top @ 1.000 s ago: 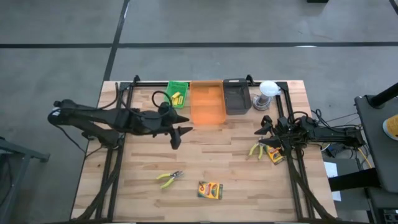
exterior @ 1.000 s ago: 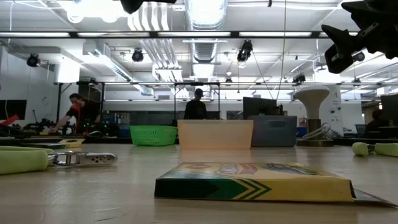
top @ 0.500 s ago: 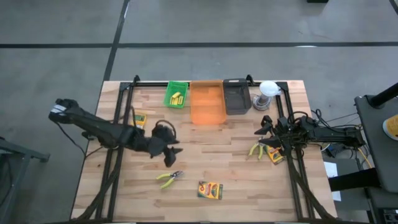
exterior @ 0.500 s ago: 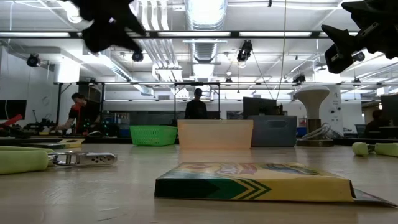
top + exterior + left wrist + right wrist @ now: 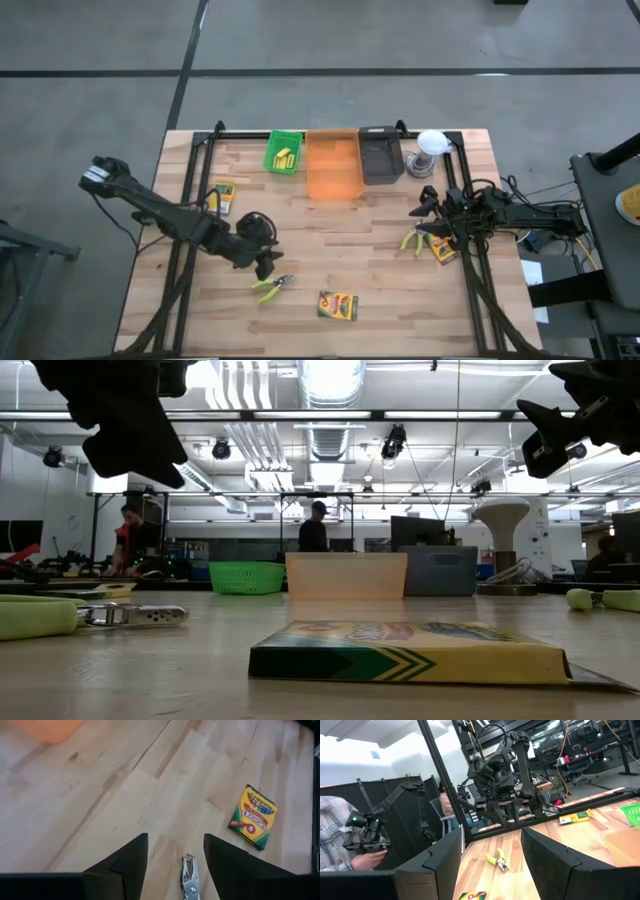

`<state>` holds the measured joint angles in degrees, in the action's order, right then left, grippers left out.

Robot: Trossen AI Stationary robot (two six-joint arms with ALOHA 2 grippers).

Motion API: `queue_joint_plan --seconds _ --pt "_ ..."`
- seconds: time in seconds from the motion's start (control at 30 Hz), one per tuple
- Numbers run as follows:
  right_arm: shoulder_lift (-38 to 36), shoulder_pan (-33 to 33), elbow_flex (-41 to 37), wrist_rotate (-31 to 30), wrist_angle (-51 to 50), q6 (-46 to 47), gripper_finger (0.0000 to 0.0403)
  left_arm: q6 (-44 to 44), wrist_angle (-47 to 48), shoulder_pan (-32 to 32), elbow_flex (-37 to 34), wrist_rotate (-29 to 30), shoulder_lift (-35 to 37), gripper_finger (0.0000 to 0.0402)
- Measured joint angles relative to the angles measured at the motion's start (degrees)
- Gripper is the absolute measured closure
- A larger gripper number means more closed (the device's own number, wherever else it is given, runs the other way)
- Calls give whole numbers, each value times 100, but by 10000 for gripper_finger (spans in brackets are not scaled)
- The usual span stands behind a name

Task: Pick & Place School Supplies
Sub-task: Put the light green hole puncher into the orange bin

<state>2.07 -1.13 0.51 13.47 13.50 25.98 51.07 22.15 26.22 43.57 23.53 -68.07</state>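
Yellow-handled pliers [image 5: 272, 287] lie flat near the table's front, metal jaws [image 5: 189, 881] showing between my left fingers. My left gripper [image 5: 264, 263] hovers part open well above and behind them, touching nothing. One crayon box [image 5: 338, 306] lies flat to the pliers' right, and another [image 5: 222, 192] lies at the left. Yellow blocks sit in the green tray [image 5: 284, 152]. Second pliers [image 5: 411, 241] and a third crayon box [image 5: 443, 250] lie under my right arm. My right gripper [image 5: 418, 207] waits part open at the right, raised.
An orange tray [image 5: 334, 166] and a black tray [image 5: 380, 155] stand beside the green one along the far edge, with a white round object [image 5: 430, 150] to their right. Bare wood lies between trays and pliers. People are at benches beyond the table [image 5: 128, 540].
My left gripper has come down from beside the orange tray toward the table's near edge and a little to the left, rolling as it went, and now hangs over the front pliers. Its fingers stayed part open. Nothing on the table has moved.
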Motion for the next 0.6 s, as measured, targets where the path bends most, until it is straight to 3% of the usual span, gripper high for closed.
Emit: queue_joint_plan --seconds 0.6 --pt "0 0 1 -2 0 -1 202 159 586 2 -40 -107 321 204"
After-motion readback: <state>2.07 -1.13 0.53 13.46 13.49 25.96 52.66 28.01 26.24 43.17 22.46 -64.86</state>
